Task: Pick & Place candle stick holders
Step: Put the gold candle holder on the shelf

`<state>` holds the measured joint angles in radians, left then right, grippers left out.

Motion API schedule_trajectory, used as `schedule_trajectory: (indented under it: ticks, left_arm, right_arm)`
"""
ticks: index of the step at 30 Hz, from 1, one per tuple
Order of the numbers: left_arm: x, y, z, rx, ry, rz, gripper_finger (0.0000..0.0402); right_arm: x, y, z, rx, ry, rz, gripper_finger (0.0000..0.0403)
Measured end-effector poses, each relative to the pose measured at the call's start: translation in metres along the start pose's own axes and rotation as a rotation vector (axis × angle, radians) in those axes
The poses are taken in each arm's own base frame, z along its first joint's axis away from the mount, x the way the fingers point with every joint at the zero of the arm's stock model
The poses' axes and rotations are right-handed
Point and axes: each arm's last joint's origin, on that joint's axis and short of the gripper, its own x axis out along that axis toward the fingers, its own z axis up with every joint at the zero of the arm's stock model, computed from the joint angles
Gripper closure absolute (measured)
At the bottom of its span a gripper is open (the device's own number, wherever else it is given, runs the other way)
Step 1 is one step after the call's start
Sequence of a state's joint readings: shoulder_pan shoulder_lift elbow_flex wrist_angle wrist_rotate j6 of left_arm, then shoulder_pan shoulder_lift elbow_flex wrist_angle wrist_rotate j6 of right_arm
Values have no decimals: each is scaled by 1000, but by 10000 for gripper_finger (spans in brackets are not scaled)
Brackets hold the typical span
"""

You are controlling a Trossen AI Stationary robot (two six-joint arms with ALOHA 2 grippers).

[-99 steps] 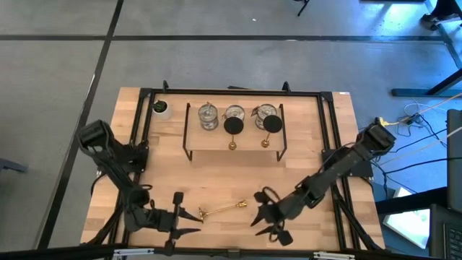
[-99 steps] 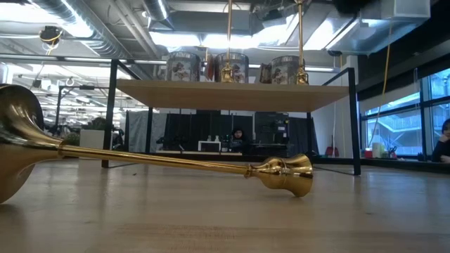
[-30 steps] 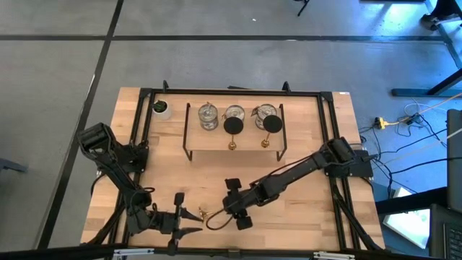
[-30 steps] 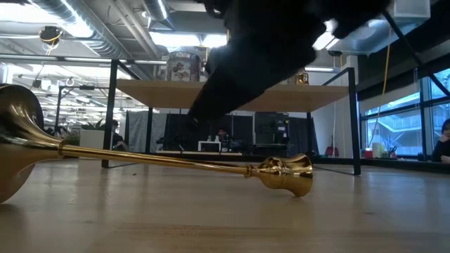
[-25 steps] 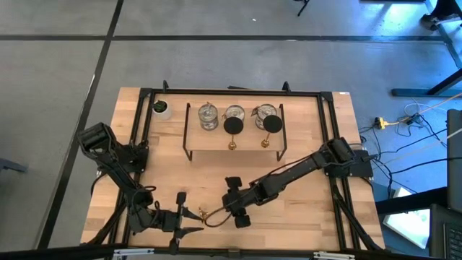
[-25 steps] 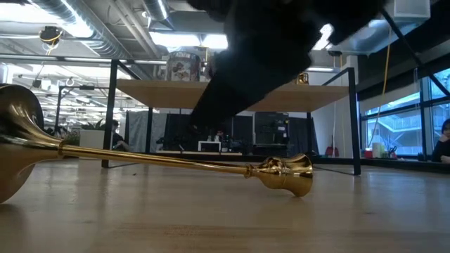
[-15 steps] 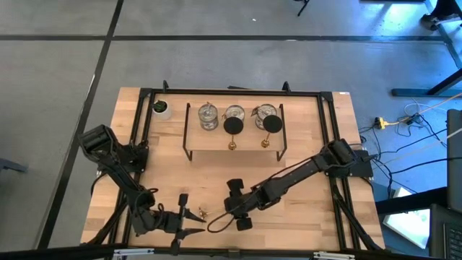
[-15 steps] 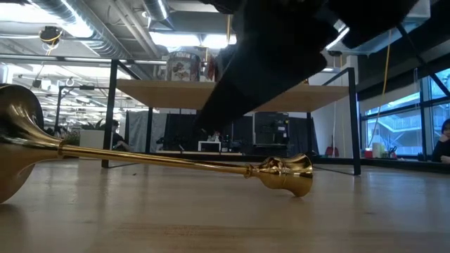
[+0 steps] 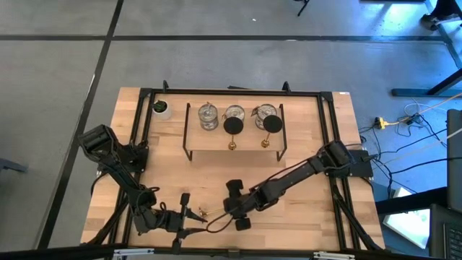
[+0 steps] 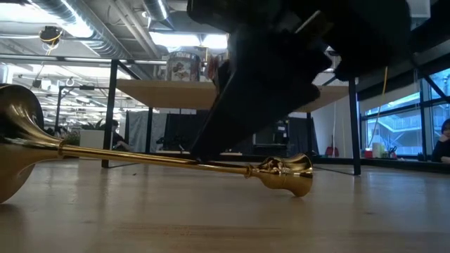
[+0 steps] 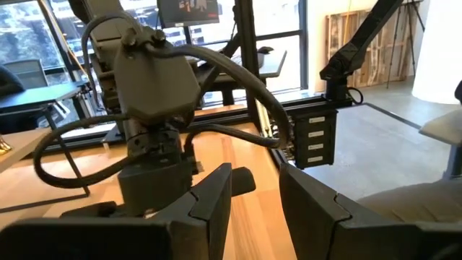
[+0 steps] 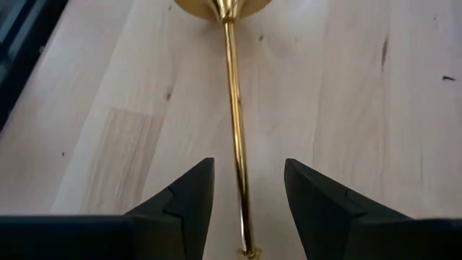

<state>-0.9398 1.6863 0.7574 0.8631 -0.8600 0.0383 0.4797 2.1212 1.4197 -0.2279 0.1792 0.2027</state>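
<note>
The right gripper (image 12: 242,198) was spread apart, its fingers (image 12: 184,198) straddling the gold stick (image 12: 234,123) lying at lower centre of the table (image 9: 303,224). The left gripper (image 9: 184,214) waited at lower left, fingers parted, empty.
</note>
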Motion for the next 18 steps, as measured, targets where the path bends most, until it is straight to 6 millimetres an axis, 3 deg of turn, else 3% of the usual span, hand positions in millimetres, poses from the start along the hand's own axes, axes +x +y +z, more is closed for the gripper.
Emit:
schedule_trajectory:
  ticks: [18]
  left_arm:
    - [2, 1, 0, 1, 0, -10, 289]
  right_arm:
    - [11, 1, -6, 22, 21, 21, 253]
